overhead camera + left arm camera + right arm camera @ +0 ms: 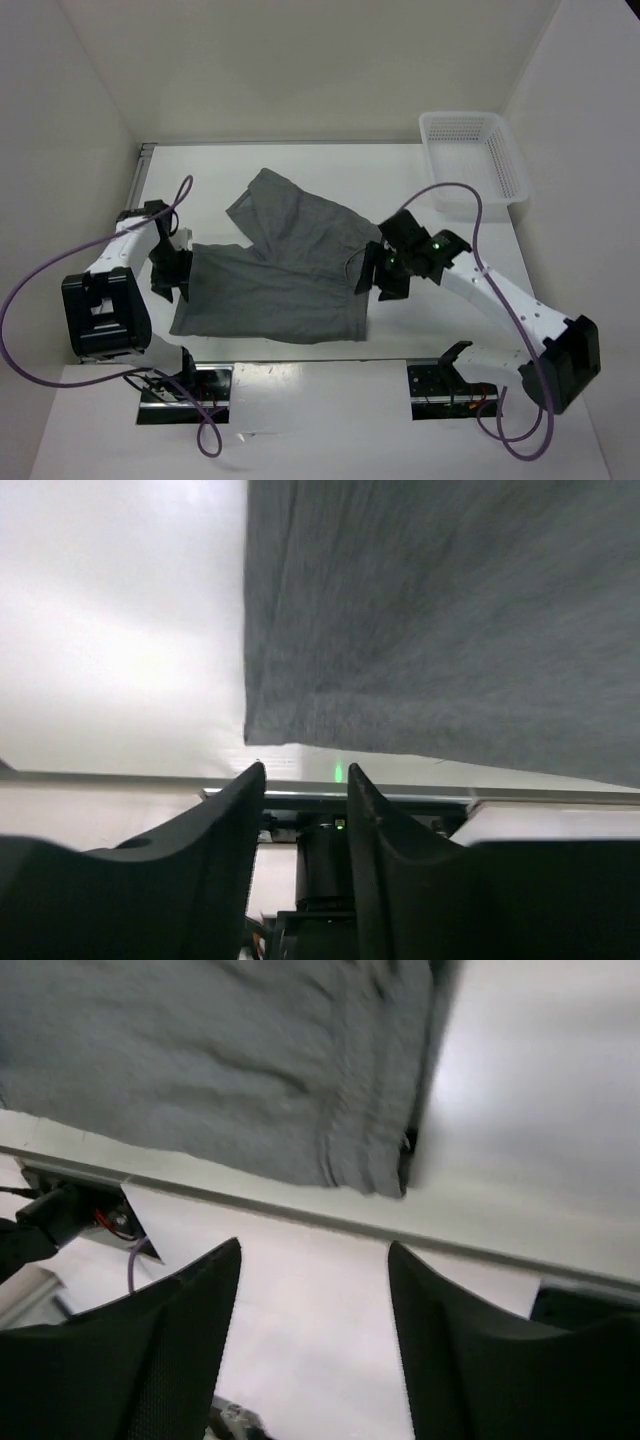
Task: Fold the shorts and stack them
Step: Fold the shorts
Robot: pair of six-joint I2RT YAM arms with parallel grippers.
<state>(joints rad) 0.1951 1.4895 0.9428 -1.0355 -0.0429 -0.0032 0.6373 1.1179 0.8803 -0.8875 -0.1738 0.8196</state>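
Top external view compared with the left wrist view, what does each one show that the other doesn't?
Only the top external view shows the white mesh basket at the far right of the table, the right gripper at the right edge of the shorts, and both legs of the garment spread out. Only the left wrist view shows the left gripper close up, open with nothing in it, just short of a fabric corner. Both show the grey shorts lying on the white table.
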